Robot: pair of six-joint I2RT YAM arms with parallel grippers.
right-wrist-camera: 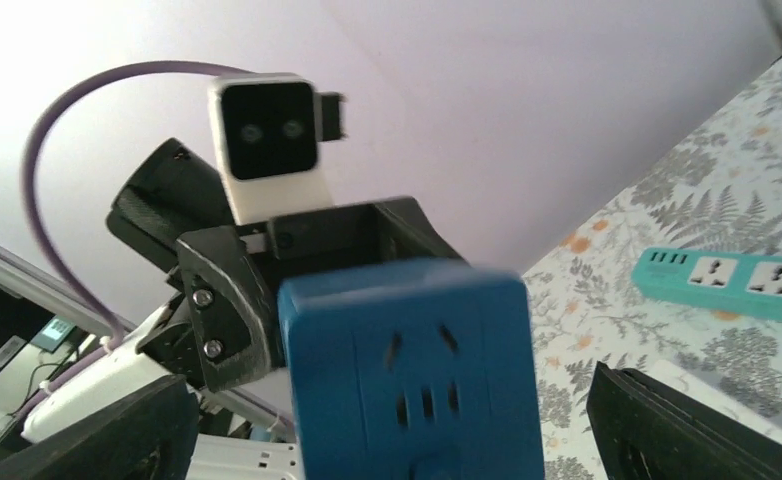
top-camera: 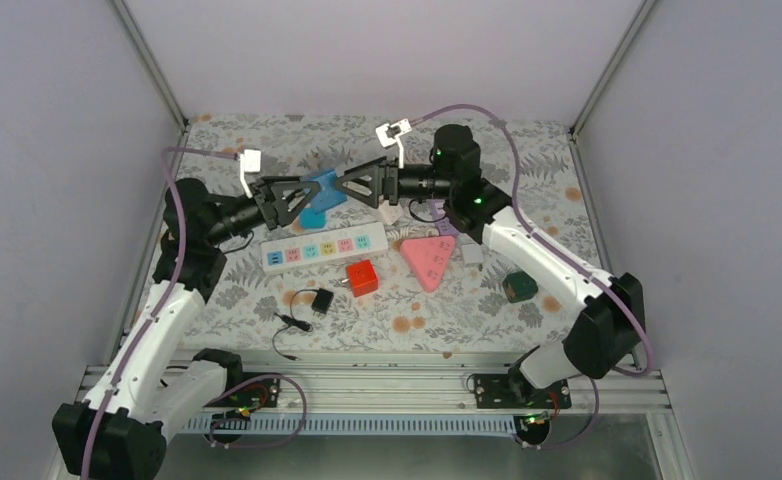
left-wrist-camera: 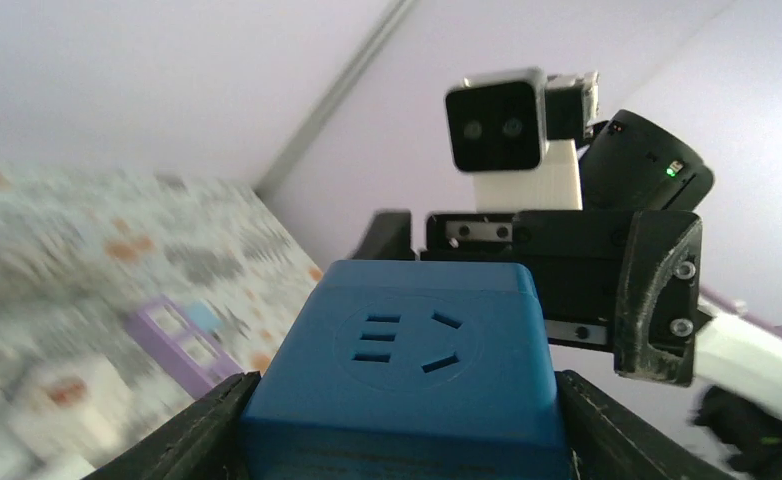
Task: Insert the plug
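A blue cube adapter (top-camera: 325,187) with socket slots on its faces is held in the air at the back middle of the table. My left gripper (top-camera: 302,197) is shut on it, and its fingers (left-wrist-camera: 207,425) press both sides of the cube (left-wrist-camera: 407,350). My right gripper (top-camera: 355,183) faces it from the right. It is open wide, and the cube (right-wrist-camera: 407,370) sits between its fingers (right-wrist-camera: 687,420) with gaps on both sides. A white power strip (top-camera: 324,247) with coloured sockets lies below. A black plug (top-camera: 319,300) with a thin cable lies in front of it.
A teal power strip (top-camera: 312,217) lies under the raised cube and shows in the right wrist view (right-wrist-camera: 727,282). A red cube (top-camera: 362,277), a pink triangular socket (top-camera: 429,260), a purple strip (top-camera: 447,228) and a dark green block (top-camera: 519,286) lie on the floral mat.
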